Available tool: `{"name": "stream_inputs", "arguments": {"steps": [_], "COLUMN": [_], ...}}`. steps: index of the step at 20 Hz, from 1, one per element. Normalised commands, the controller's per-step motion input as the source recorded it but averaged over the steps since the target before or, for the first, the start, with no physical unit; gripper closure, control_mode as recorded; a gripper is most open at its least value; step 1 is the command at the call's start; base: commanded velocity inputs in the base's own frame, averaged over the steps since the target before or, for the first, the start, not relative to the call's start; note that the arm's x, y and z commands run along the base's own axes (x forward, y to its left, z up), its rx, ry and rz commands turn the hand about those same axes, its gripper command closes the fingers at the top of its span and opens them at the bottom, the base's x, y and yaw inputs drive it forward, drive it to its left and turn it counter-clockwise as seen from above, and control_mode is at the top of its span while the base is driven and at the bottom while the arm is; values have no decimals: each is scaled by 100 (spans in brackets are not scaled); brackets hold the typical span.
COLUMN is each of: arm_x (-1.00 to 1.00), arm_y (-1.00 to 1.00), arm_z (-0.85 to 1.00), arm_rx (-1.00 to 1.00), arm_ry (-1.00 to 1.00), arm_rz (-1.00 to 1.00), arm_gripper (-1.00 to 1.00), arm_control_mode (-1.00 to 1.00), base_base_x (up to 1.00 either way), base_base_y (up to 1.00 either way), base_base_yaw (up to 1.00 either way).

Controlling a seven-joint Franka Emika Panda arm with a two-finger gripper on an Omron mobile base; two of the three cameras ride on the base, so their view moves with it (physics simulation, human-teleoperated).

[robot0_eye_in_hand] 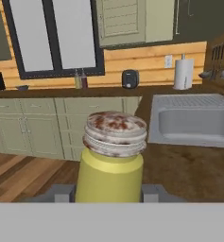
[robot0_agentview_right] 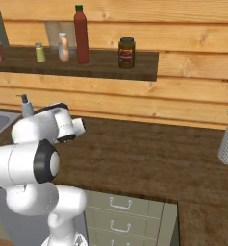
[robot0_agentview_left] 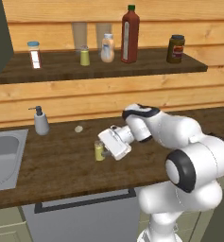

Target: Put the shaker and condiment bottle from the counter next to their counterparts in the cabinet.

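Dark wooden worktop (robot0_agentview_left: 61, 160) carries the shaker (robot0_agentview_left: 99, 151), right of the sink (robot0_agentview_left: 4, 156), my fingers (robot0_agentview_left: 105, 150) closed on it. From the right, its twin (robot0_agentview_right: 40, 52) waits on the cabinet (robot0_agentview_right: 134, 69) shelf. Up close: light, rigid, smooth; I grip mid-body. No readable writing.

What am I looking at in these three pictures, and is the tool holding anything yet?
A white robot arm works over a brown counter. Two pictures come from cameras behind it, left and right; the third looks along the hand. The tool has shut on the small yellow-green shaker, which the hand view shows close up, standing upright on the counter. Nearby are a grey soap dispenser and a steel sink. On the shelf above stand a matching shaker and a tall red bottle.
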Motion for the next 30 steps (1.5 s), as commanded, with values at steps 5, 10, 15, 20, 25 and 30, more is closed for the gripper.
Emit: {"name": "stream_inputs", "arguments": {"steps": [5, 10, 15, 20, 25, 30], "arm_x": [-9, -20, -19, -10, 0, 0], "arm_y": [-11, -15, -14, -12, -7, -6], "arm_z": [90, 85, 76, 77, 81, 76], "arm_rx": [5, 6, 8, 7, 1, 0], "arm_ry": [0, 0, 0, 0, 0, -2], "arm_rz": [0, 0, -6, -9, -13, -15], "arm_gripper": [100, 100, 100, 100, 100, 100], "arm_control_mode": [-100, -100, -100, -100, -100, -100], "base_base_x": [0, 0, 0, 0, 0, 0], "base_base_y": [0, 0, 0, 0, 0, 0], "base_base_yaw": [0, 0, 0, 0, 0, 0]}}
